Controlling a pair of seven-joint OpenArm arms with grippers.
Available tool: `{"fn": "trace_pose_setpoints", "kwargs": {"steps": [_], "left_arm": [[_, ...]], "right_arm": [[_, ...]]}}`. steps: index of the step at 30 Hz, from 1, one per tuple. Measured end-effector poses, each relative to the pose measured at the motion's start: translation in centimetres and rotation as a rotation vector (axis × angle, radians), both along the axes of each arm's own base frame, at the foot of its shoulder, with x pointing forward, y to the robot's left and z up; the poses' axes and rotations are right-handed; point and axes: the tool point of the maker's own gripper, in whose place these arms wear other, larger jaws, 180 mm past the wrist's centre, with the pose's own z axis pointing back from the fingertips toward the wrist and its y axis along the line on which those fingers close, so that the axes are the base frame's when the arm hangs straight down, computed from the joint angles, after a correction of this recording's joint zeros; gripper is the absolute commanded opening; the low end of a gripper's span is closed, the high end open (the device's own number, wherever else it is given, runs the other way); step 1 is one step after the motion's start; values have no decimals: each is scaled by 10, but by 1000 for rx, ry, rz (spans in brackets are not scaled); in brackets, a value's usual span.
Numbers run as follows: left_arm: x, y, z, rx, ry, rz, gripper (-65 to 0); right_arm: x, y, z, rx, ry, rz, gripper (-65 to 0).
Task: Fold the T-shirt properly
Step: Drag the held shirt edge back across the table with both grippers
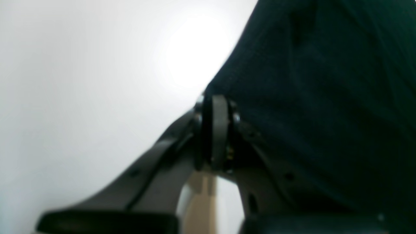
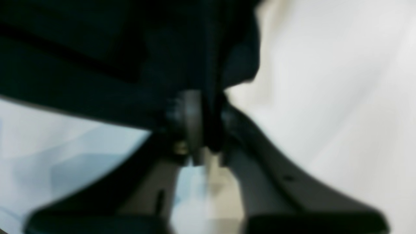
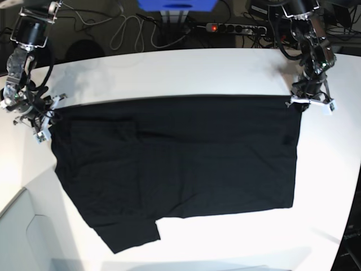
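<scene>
Across the base view, pale desk (image 3: 169, 73); black T-shirt (image 3: 186, 152) spread from left to right of frame. In left wrist view, jaws (image 1: 216, 130) clenched on cloth, centre. In right wrist view, jaws (image 2: 206, 126) likewise gripping cloth.

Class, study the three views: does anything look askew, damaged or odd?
Only the T-shirt looks uneven: in the base view, a sleeve-like flap juts from its lower left, while the lower right ends squarer. No spill or damage is visible.

Robot arms (image 3: 317, 62) and loose cables (image 3: 127, 25) suggest a lab.
</scene>
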Motion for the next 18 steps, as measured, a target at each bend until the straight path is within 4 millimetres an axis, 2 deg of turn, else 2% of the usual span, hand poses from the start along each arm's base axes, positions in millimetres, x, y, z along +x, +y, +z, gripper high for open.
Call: {"fn": "trace_pose_setpoints", "kwargs": {"steps": [1, 5, 9, 14, 18], "left_arm": [[0, 0, 0, 0, 1, -1, -650], [0, -1, 1, -1, 2, -3, -650], [2, -4, 6, -1, -1, -19, -650], [19, -8, 37, 41, -80, -52, -650], [33, -7, 65, 83, -143, -89, -650]], "right_arm": [[-2, 0, 0, -1, 1, 2, -625], [-4, -1, 3, -18, 5, 9, -648], [4, -9, 31, -111, -30, 53, -648], [34, -15, 75, -197, -106, 74, -648], [60, -15, 98, -244, -133, 101, -648]]}}
